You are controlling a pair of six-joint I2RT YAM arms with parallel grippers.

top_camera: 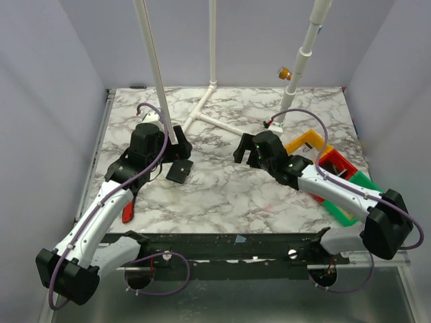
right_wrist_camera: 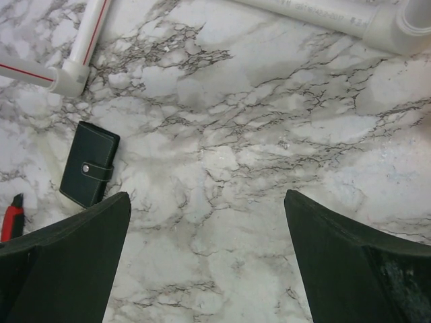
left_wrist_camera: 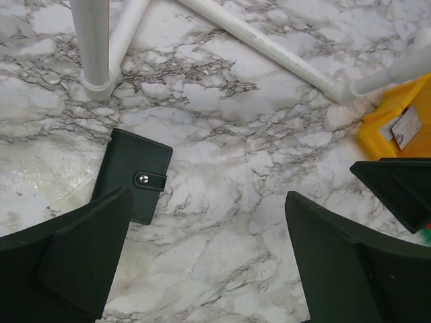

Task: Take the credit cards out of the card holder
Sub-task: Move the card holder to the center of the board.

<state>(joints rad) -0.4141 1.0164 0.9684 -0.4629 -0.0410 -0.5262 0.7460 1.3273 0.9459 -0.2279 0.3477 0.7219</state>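
The black card holder [top_camera: 179, 171] lies flat and closed on the marble table, its snap tab across its face. It also shows in the left wrist view [left_wrist_camera: 133, 173] and in the right wrist view [right_wrist_camera: 89, 173]. No credit cards show; they are hidden. My left gripper [top_camera: 176, 145] is open and empty, just behind and left of the card holder; in its own view [left_wrist_camera: 209, 256] the left finger overlaps the holder's near edge. My right gripper [top_camera: 248, 153] is open and empty, well to the right of the holder, over bare marble [right_wrist_camera: 205, 252].
White pipe posts [top_camera: 156, 67] and a floor tee [top_camera: 209, 108] stand behind the grippers. Yellow [top_camera: 304, 144], red [top_camera: 335, 163] and green [top_camera: 360, 183] bins sit at the right, under the right arm. A red-handled tool [top_camera: 128, 210] lies at the front left.
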